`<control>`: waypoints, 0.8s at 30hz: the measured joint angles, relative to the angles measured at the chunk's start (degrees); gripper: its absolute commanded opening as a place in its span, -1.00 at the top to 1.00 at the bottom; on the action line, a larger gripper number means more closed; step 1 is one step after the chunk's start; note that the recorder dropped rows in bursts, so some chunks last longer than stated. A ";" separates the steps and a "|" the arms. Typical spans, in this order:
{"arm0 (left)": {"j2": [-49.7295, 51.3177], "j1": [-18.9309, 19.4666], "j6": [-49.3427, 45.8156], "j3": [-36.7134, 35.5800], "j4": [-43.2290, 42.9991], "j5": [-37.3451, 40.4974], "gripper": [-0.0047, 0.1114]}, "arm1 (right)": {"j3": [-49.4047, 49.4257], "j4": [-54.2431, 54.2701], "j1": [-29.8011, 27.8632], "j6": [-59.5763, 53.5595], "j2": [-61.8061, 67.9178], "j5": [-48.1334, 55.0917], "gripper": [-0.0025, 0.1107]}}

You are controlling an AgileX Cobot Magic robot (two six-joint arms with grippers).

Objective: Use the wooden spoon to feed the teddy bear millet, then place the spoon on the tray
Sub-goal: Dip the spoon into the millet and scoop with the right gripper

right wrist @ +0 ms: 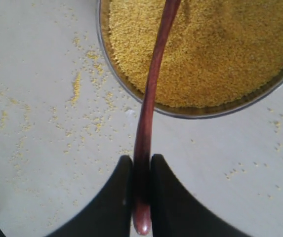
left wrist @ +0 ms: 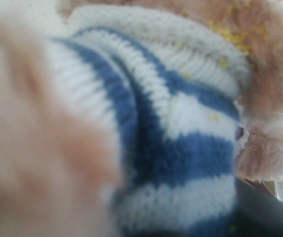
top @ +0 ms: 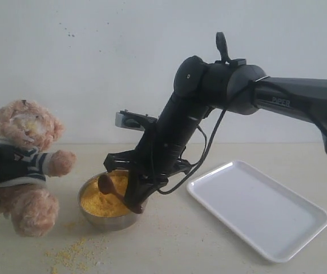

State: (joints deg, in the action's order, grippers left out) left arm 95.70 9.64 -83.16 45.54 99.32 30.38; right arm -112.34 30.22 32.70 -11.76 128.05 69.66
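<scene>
The right gripper (right wrist: 141,162) had its two black fingers (right wrist: 112,200) pressed together on the wooden spoon (right wrist: 153,74), pinching the thin handle near its end. From the fingertips the handle ran out across the rim of the steel bowl (right wrist: 112,74), over the mound of millet (right wrist: 215,49). Loose grains lay scattered on the table beside the fingers. The teddy bear (top: 20,165) sat beyond the bowl from the fingers, well apart from them. The white tray (top: 260,208) lay behind them on the opposite side, bare. The left gripper's fingers were hidden, but they were about half open; its wrist view was filled by the bear's striped shirt (left wrist: 181,148).
</scene>
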 measured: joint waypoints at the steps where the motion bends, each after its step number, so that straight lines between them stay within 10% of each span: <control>1: 0.00 0.00 0.00 0.00 0.00 0.00 0.85 | 0.00 -0.74 0.00 0.69 0.00 0.00 0.96; 24: 0.00 0.00 -0.46 0.00 0.00 0.00 0.85 | -0.04 6.01 0.00 -0.36 2.92 0.21 0.96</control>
State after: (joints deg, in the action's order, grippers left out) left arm 95.70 9.64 -83.62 45.54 99.32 30.38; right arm -112.39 36.23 32.70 -12.12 130.98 69.87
